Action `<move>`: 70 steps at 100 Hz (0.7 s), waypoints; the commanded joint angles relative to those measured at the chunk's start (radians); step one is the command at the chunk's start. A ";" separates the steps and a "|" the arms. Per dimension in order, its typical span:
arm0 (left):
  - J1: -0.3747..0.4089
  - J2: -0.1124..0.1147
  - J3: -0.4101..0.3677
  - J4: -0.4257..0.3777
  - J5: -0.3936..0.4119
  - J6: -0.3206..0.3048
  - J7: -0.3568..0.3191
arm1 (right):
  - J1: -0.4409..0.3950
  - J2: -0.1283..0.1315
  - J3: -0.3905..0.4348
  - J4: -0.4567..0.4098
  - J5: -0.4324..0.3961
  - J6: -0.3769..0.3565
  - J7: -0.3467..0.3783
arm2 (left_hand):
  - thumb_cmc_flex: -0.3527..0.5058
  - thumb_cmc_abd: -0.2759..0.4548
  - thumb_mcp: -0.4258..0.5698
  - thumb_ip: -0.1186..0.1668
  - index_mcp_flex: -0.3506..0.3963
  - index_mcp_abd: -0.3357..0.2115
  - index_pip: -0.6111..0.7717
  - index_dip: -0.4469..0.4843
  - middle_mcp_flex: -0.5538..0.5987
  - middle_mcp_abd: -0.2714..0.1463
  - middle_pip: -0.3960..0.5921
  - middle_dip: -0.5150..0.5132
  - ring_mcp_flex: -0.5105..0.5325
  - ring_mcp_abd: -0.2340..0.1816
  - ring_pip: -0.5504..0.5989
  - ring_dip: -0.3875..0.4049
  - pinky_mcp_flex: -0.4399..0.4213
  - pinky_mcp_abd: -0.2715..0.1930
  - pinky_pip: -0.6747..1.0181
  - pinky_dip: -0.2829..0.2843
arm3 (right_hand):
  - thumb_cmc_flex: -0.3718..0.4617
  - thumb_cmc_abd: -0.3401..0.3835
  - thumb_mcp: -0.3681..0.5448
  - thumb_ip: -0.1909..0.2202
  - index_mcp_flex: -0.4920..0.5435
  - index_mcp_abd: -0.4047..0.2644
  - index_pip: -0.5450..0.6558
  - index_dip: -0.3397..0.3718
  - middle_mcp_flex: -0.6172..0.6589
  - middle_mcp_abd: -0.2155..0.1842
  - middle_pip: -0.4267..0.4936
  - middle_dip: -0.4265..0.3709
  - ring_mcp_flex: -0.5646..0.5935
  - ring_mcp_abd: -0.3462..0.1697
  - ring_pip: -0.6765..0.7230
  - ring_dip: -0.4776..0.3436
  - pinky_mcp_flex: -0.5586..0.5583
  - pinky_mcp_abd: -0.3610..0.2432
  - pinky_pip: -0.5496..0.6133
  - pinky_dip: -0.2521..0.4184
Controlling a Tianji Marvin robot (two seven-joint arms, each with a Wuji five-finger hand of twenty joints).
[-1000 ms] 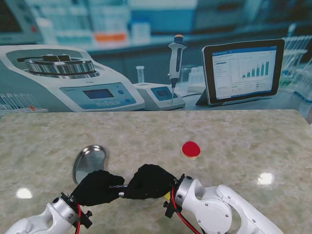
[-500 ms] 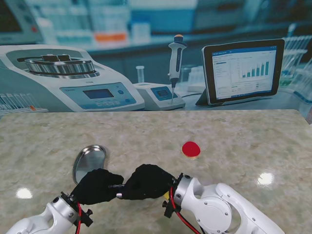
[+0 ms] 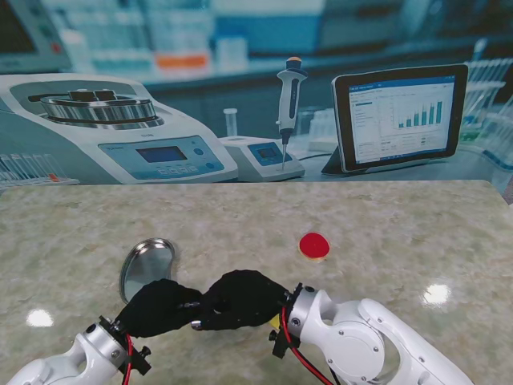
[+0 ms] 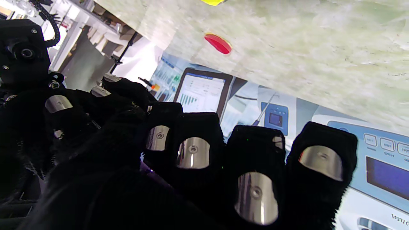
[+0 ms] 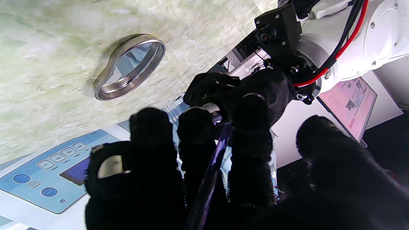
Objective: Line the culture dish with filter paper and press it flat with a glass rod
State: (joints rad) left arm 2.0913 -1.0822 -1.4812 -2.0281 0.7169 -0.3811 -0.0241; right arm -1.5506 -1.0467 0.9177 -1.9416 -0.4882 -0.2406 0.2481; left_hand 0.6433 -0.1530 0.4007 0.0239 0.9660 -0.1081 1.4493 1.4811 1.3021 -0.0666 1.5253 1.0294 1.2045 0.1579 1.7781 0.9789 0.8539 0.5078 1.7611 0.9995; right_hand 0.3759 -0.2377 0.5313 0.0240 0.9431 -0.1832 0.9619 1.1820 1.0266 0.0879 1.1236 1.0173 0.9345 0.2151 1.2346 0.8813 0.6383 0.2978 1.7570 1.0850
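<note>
My two black-gloved hands meet low over the near edge of the table. The left hand (image 3: 156,309) and the right hand (image 3: 240,299) touch, both curled around a thin glass rod (image 5: 209,179). In the right wrist view the rod runs between the right fingers (image 5: 250,150) up to the left hand (image 5: 243,92). The kidney-shaped steel tray lies just beyond the left hand, with nothing in it. A round red culture dish (image 3: 314,245) lies flat farther off to the right, also seen as the red disc (image 4: 218,43) in the left wrist view.
A small yellow object (image 3: 276,322) peeks out by the right wrist. The marble table (image 3: 417,233) ends at a printed lab backdrop (image 3: 240,96) with a balance, a pipette and a tablet. The white right forearm (image 3: 361,337) fills the near right.
The right hand has slid slightly left, so the two hands now overlap and less of the rod shows between them. Tray and red disc have not moved.
</note>
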 commanded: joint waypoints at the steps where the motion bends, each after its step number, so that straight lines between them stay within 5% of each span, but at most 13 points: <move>1: 0.004 0.000 0.000 -0.005 -0.003 0.001 -0.001 | -0.008 0.000 -0.001 -0.007 -0.001 -0.003 0.002 | 0.004 0.036 -0.027 -0.044 0.012 0.009 0.046 0.080 0.038 -0.014 0.037 0.018 0.018 0.030 0.069 0.020 -0.003 0.090 0.041 0.047 | 0.014 0.014 -0.024 -0.034 -0.051 -0.048 -0.047 -0.028 -0.071 0.020 -0.082 -0.025 -0.042 0.035 -0.059 -0.017 -0.036 -0.019 0.022 0.035; 36: 0.002 -0.002 -0.007 0.001 -0.020 -0.010 0.002 | -0.016 0.002 0.012 -0.017 -0.019 -0.015 0.004 | -0.015 0.002 0.020 -0.034 0.036 0.013 0.045 0.080 0.038 -0.004 0.036 0.031 0.021 0.028 0.070 0.024 -0.002 0.089 0.041 0.056 | 0.028 -0.026 -0.060 -0.074 -0.172 -0.149 -0.170 -0.147 -0.238 0.042 -0.256 -0.160 -0.194 0.071 -0.338 -0.132 -0.211 0.011 -0.114 0.016; 70: 0.001 -0.002 -0.011 0.003 -0.024 -0.018 0.003 | -0.035 0.005 0.039 -0.036 -0.055 -0.016 0.006 | -0.031 -0.012 0.048 -0.034 0.041 0.017 0.045 0.079 0.038 0.007 0.036 0.037 0.021 0.028 0.070 0.024 -0.002 0.089 0.040 0.058 | 0.036 -0.028 -0.091 -0.086 -0.251 -0.194 -0.250 -0.260 -0.342 0.035 -0.444 -0.340 -0.332 0.096 -0.655 -0.307 -0.410 0.096 -0.383 -0.138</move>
State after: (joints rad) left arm 2.0883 -1.0835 -1.4912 -2.0199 0.6923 -0.3974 -0.0170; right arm -1.5742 -1.0433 0.9534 -1.9662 -0.5385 -0.2565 0.2489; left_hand 0.6390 -0.1662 0.4233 0.0137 0.9656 -0.1031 1.4493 1.4820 1.3021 -0.0559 1.5255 1.0425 1.2045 0.1639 1.7781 0.9888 0.8537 0.5080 1.7605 1.0137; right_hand 0.4015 -0.2388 0.4651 -0.0339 0.7333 -0.3358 0.7386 0.9507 0.7070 0.1236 0.7123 0.7108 0.6379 0.2938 0.6236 0.5964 0.2537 0.3667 1.4048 0.9708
